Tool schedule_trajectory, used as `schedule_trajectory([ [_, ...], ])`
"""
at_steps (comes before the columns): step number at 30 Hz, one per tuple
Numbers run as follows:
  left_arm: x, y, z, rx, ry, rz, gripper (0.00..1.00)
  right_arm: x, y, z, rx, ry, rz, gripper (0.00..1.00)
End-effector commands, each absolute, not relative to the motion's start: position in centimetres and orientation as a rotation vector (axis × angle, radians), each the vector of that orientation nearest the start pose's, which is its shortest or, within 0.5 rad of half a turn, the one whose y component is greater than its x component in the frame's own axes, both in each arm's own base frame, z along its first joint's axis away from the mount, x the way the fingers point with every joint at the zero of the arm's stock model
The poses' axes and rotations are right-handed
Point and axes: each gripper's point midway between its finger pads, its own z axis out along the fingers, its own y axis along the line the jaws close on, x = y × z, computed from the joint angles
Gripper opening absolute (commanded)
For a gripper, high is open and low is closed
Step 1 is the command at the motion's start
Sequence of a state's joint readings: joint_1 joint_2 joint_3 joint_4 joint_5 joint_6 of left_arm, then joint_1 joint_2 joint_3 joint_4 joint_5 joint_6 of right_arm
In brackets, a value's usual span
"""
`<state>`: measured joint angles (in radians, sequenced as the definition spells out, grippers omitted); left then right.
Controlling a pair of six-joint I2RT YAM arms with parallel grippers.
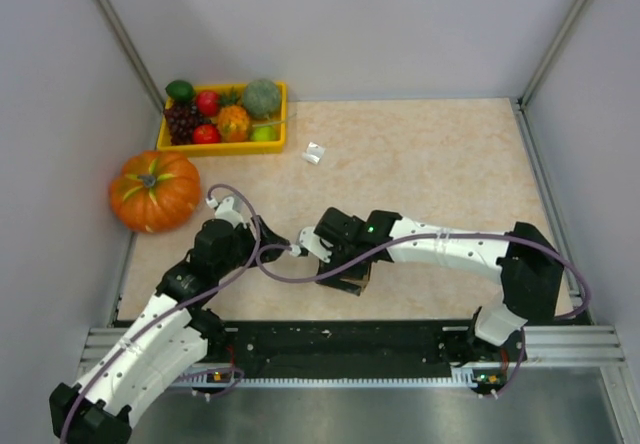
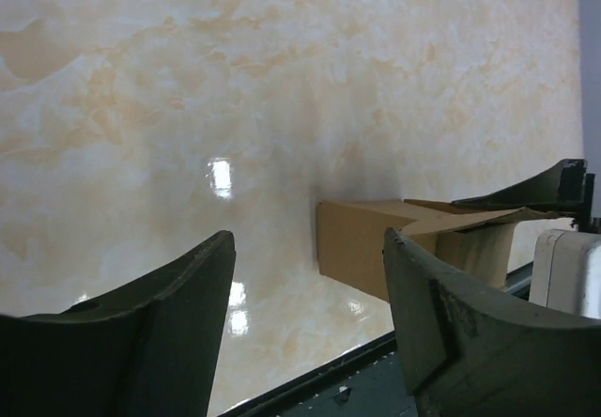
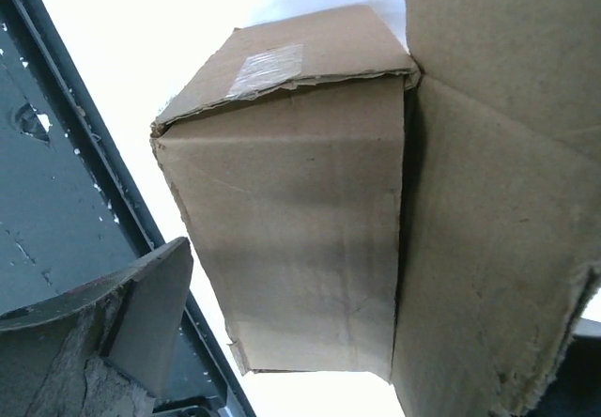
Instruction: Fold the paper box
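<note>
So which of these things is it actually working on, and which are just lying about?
Part of the job:
- paper box, brown cardboard, flaps not yet closed

Just lying about:
- pumpkin
- yellow tray with fruit
- small white object

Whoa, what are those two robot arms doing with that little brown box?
They are folding the paper box, which sits near the front edge of the table. The right gripper is over it, one of its fingers just clear of the box's side and the other hidden behind an open flap. The left gripper faces the box with fingers open, holding nothing. The box is not closed yet. The pumpkin and fruit tray sit apart.
</note>
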<state>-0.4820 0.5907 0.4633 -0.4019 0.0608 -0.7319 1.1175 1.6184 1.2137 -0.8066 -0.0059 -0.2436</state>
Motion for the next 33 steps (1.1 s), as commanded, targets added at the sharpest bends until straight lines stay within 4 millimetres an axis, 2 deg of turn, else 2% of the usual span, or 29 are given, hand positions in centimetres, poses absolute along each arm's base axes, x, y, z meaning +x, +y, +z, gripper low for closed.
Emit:
schedule_trajectory([
  [1, 22.6, -17.6, 19.8, -0.098, 1.976, -0.934, 0.69, 14.7, 29.8, 9.7, -1.715, 2.145, 0.358, 0.86],
  [5, 23.7, -19.0, 20.6, 0.030, 1.902, -0.957, 0.81, 15.0, 29.5, 10.9, -1.650, 2.117, 0.401, 0.90],
  [6, 23.7, -19.5, 19.6, 0.061, 1.935, -0.967, 0.82, 14.9, 29.3, 11.0, -1.640, 2.119, 0.421, 0.90],
  [8, 24.1, -20.6, 20.1, 0.157, 1.880, -1.000, 0.84, 15.3, 29.6, 12.1, -1.593, 2.088, 0.466, 0.92],
  [9, 24.1, -21.5, 20.1, 0.202, 1.870, -1.043, 0.85, 15.3, 29.6, 12.4, -1.583, 2.085, 0.484, 0.92],
  [12, 24.2, -22.6, 19.8, 0.249, 1.837, -1.098, 0.85, 15.5, 29.8, 12.8, -1.565, 2.076, 0.509, 0.93],
  [16, 23.9, -23.1, 20.3, 0.276, 1.757, -1.144, 0.84, 15.7, 30.1, 12.4, -1.571, 2.094, 0.519, 0.93],
  [18, 23.9, -23.0, 20.3, 0.294, 1.772, -1.120, 0.85, 15.7, 30.1, 12.1, -1.574, 2.100, 0.515, 0.93],
  [19, 23.4, -22.9, 19.5, 0.308, 1.810, -1.110, 0.87, 15.8, 30.1, 12.0, -1.576, 2.103, 0.509, 0.93],
  [22, 22.3, -22.5, 19.7, 0.358, 1.805, -1.079, 0.88, 15.7, 29.7, 11.8, -1.576, 2.103, 0.489, 0.93],
  [23, 22.0, -21.9, 18.5, 0.332, 1.865, -1.037, 0.88, 15.9, 29.5, 11.9, -1.570, 2.103, 0.475, 0.93],
  [24, 21.6, -21.6, 19.0, 0.332, 1.849, -1.018, 0.87, 16.0, 29.4, 11.8, -1.562, 2.103, 0.461, 0.94],
  [27, 20.4, -21.2, 18.4, 0.343, 1.847, -0.960, 0.86, 16.4, 29.6, 11.9, -1.530, 2.112, 0.465, 0.94],
  [29, 19.2, -22.0, 18.3, 0.400, 1.834, -0.958, 0.87, 16.6, 29.9, 12.4, -1.492, 2.113, 0.477, 0.94],
  [33, 18.7, -23.3, 17.2, 0.466, 1.853, -0.875, 0.91, 17.5, 29.6, 13.4, -1.374, 2.152, 0.487, 0.92],
])
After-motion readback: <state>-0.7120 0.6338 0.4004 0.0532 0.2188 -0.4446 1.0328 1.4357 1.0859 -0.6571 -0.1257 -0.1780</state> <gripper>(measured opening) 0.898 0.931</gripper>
